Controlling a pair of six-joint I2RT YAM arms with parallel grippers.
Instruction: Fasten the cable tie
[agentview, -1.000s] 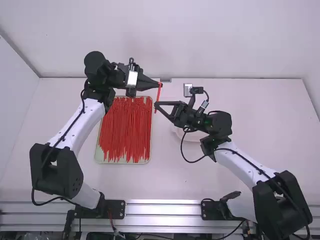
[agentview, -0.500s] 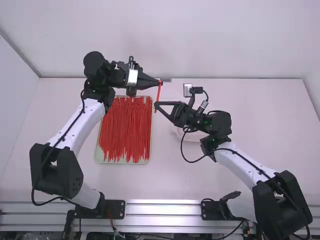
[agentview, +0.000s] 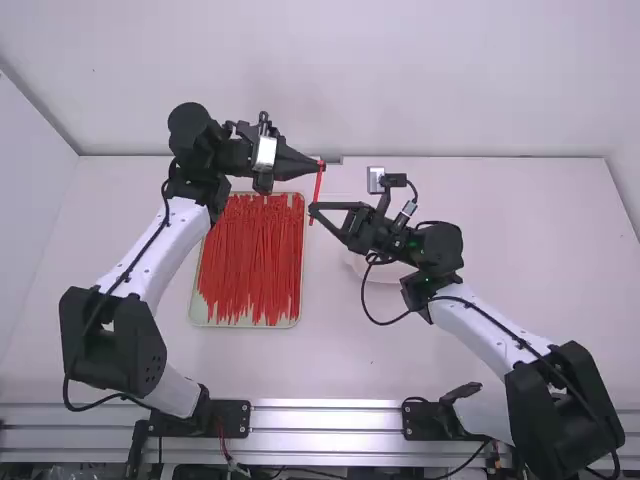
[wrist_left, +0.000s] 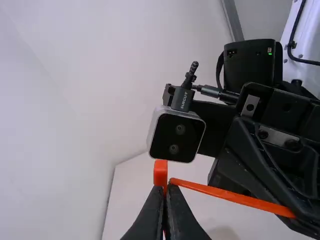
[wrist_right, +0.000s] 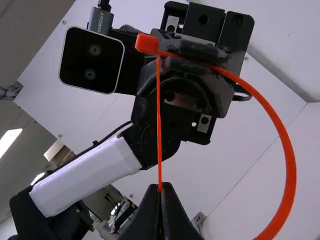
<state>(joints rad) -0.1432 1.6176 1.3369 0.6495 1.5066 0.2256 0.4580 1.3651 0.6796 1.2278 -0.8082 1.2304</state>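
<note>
A red cable tie (agentview: 316, 193) hangs in the air between both grippers, above the table's middle. My left gripper (agentview: 314, 165) is shut on the tie's head end (wrist_left: 160, 173), which pokes out past the fingertips. My right gripper (agentview: 311, 209) is shut on the tail end of the cable tie (wrist_right: 159, 125), just below the left gripper. The strap (wrist_right: 280, 165) bows out in a wide loop from head to tail. The strap (wrist_left: 230, 195) also runs off toward the right arm in the left wrist view.
A tray (agentview: 248, 320) heaped with several red cable ties (agentview: 250, 260) lies on the table left of the middle, under the left arm. A white dish (agentview: 372, 275) sits beneath the right gripper. Bare white table spreads to the right.
</note>
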